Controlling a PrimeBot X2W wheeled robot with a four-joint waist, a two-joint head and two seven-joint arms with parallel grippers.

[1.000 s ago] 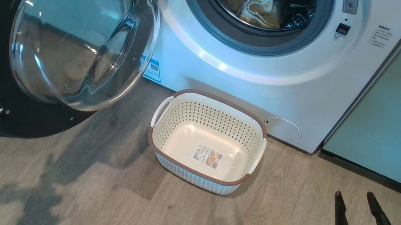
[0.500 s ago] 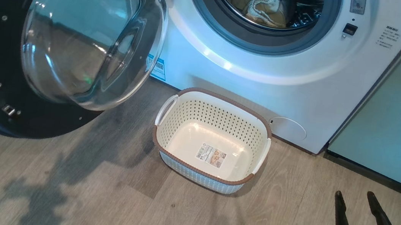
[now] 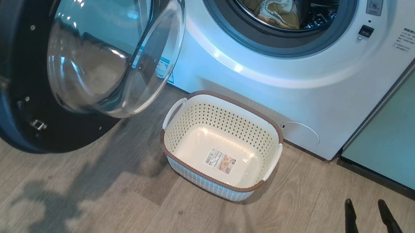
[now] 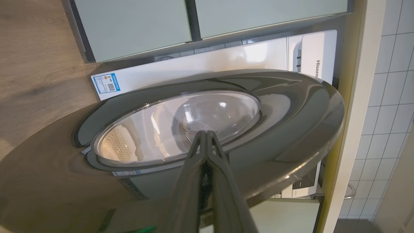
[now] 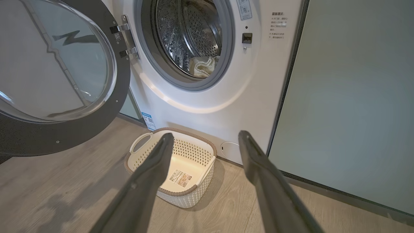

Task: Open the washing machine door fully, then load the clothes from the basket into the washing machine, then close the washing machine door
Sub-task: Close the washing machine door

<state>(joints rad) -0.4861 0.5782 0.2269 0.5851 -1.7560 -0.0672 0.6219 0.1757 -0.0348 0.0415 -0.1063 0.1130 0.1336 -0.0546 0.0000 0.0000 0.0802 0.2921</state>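
- The washing machine door (image 3: 3,67) stands swung out at the left of the washing machine (image 3: 292,99).
- The clothes (image 3: 272,5) lie inside the drum (image 3: 317,11).
- The basket (image 3: 226,121) sits on the floor (image 3: 101,206) just before the machine, its base label showing.
- Left tool (image 4: 205,133), fingers (image 4: 194,181) pressed together, seems to touch the door's outer face.
- Right tool (image 3: 364,202) gapes, holding nothing, to the right of the basket.

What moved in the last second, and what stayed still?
The door has swung a little toward the washing machine, starting to close. The shut left end effector points at its outer side. Nothing was grabbed or let go. The empty basket, the clothes in the drum and the open right end effector stayed put.
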